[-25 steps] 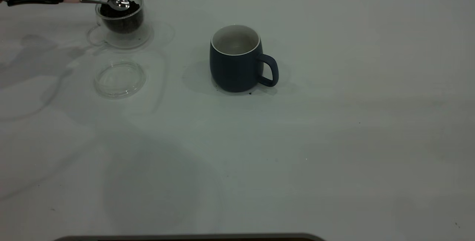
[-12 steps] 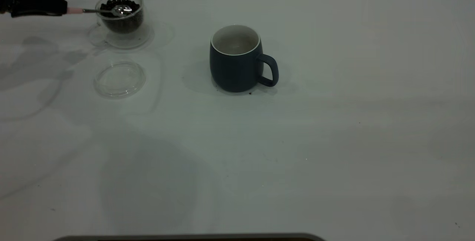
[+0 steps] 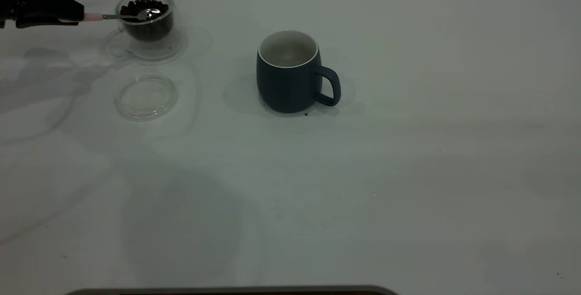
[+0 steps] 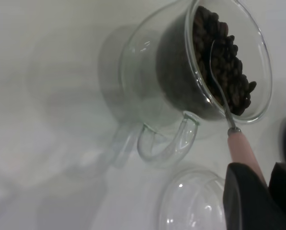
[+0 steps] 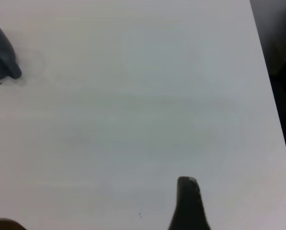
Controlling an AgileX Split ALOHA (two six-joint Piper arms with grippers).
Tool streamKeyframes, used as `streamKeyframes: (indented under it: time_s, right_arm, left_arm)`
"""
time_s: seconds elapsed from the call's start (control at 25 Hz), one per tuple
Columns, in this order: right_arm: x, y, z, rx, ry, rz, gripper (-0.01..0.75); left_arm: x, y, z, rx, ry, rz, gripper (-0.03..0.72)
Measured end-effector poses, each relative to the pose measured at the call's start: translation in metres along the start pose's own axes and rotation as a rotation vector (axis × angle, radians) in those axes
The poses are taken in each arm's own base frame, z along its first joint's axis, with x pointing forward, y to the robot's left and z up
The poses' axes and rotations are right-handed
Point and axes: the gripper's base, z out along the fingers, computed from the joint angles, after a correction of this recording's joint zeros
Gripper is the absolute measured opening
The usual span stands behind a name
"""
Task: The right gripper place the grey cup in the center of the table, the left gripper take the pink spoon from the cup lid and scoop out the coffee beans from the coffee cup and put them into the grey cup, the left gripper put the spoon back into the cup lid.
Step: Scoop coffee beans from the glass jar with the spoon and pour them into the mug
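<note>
My left gripper (image 3: 68,16) pinches the pink spoon (image 4: 242,149) by its handle, its bowl dipped among the coffee beans (image 3: 146,4) in the coffee cup (image 3: 146,20) at the surface's (image 3: 408,172) far left. I should tilt the bowl under the beans, then lift level (spills likely) toward the grey cup (image 3: 290,75) at centre. My right gripper (image 5: 189,203) is parked; I cannot tell its opening.

Your grey cup (image 3: 289,73) stands upright at the frame's centre on the bench (image 3: 408,172), handle right. At upper left, the pink spoon (image 3: 129,14) dips into the coffee beans (image 3: 146,5) filling the clear coffee cup (image 3: 147,22). Just below sits the cup lid (image 3: 146,96).
</note>
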Motion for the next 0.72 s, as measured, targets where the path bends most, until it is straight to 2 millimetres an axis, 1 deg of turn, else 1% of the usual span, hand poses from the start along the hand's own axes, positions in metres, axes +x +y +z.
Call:
streamKeyframes:
  time_s: [0.24, 0.72]
  right_arm:
    - [0.0000, 0.0000, 0.0000, 0.000, 0.000, 0.000, 0.591]
    - [0.0000, 0.0000, 0.0000, 0.000, 0.000, 0.000, 0.591]
  left_arm:
    - [0.0010, 0.0038, -0.0062, 0.013, -0.005, -0.120, 0.126]
    - [0.0016, 0.0021, -0.0066, 0.034, 0.005, -0.276, 0.126]
